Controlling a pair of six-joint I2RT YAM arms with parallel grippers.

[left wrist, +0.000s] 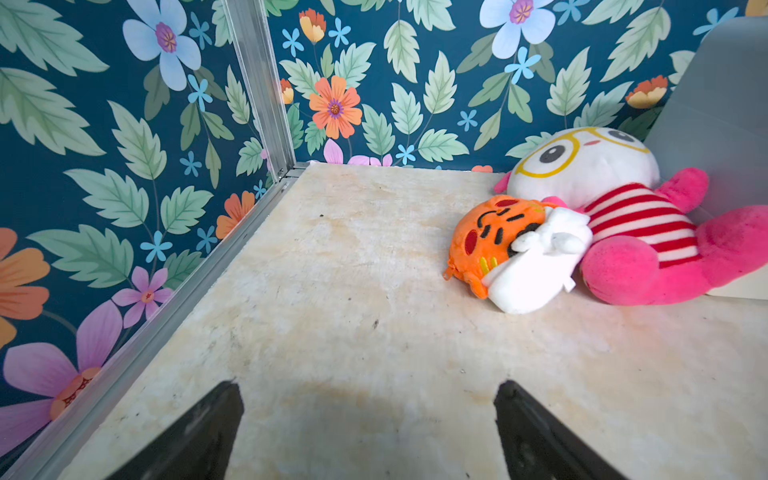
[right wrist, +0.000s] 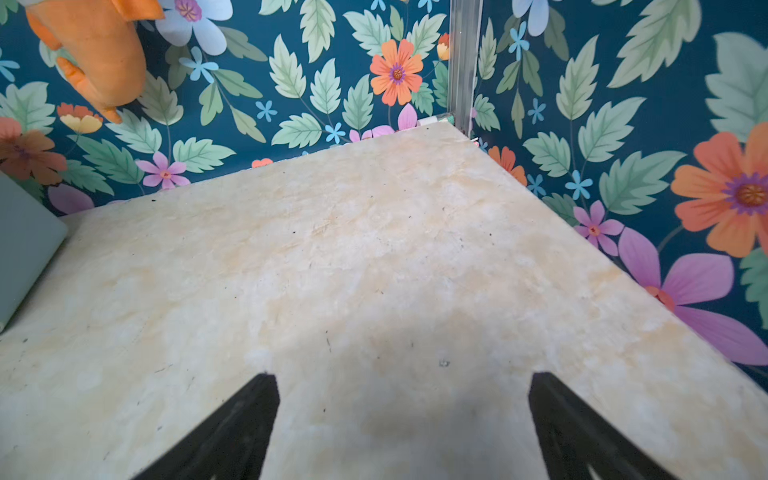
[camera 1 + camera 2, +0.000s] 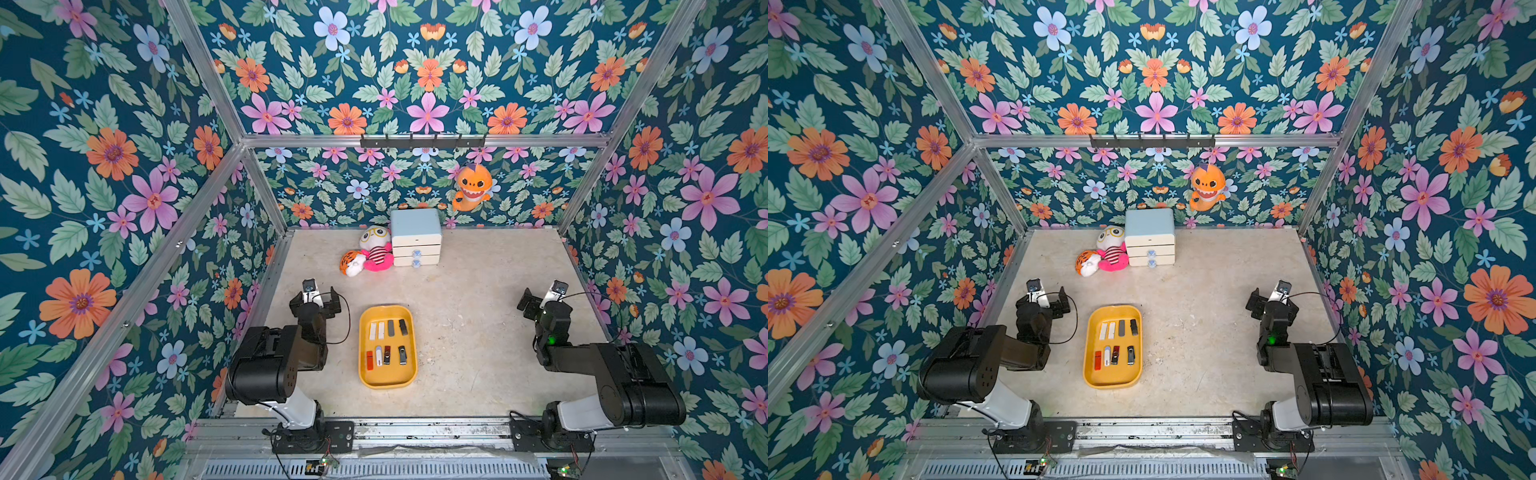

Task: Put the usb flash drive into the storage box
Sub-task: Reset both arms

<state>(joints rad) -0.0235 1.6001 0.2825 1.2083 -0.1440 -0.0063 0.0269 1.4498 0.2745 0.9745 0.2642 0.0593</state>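
Fingers (image 1: 208,432) of the left gripper (image 1: 369,386) spread wide, nothing between them, only bare beige mottled tabletop (image 3: 478,332) under them; right gripper (image 2: 403,376) same, jaws wide apart and empty over bare table. Both arms sit folded near their bases in both top views, one on each side of the shallow yellow plastic storage box (image 3: 388,380), neither touching it. Box holds eight small usb flash drives in two rows of four, all lying flat inside the rim: far row includes a grey plastic stick (image 3: 390,328) and a black one (image 3: 402,327), near row a red one (image 3: 369,360) and a black-and-silver one (image 3: 402,355). No drive visible on the table outside the box in either top view; same layout in the tray (image 3: 1113,379) there. White three-drawer cabinet with pale blue top (image 3: 415,245) stands well apart by the back wall, drawers shut. Judgement: placing step looks done, task at or near its end. Next move likely calls for nothing but holding clear; if another drive exists it is out of sight.
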